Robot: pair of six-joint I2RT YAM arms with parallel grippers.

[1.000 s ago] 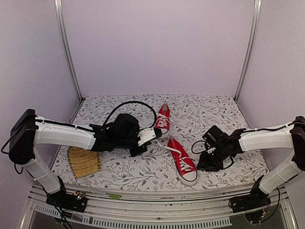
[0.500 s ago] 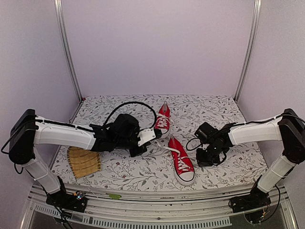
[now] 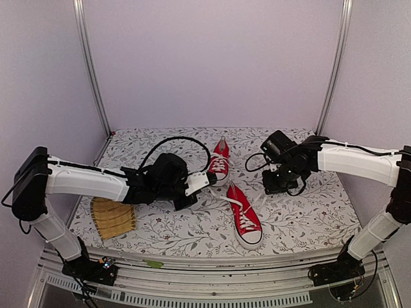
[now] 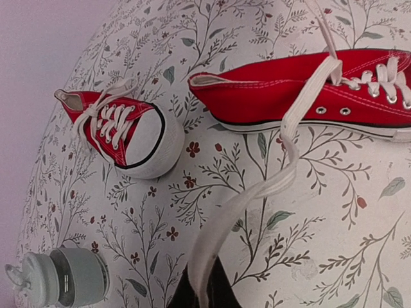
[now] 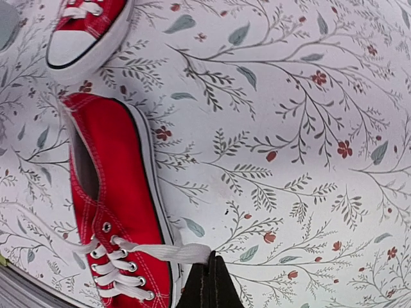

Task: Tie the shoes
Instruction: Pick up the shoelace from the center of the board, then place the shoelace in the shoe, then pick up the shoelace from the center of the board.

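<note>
Two red shoes with white laces lie on the flowered cloth: the far one (image 3: 220,162) and the near one (image 3: 245,217). My left gripper (image 3: 209,179) sits just left of the near shoe (image 4: 308,90), shut on one white lace (image 4: 282,147) that runs from the eyelets down to its fingertips (image 4: 202,292). My right gripper (image 3: 270,188) hangs to the right of that shoe (image 5: 115,212), shut on the other lace end (image 5: 160,251), which stretches flat from the eyelets to the jaws (image 5: 209,263). The far shoe's laces (image 4: 106,122) are tied in a bow.
A woven yellow mat (image 3: 112,218) lies at the near left under my left arm. A pale grey round part (image 4: 64,279) shows low in the left wrist view. Lilac walls and metal posts (image 3: 90,64) close in the table.
My right gripper has shut on the lace and moved from beside the near shoe's toe back toward the far side. The left arm has stayed still.
</note>
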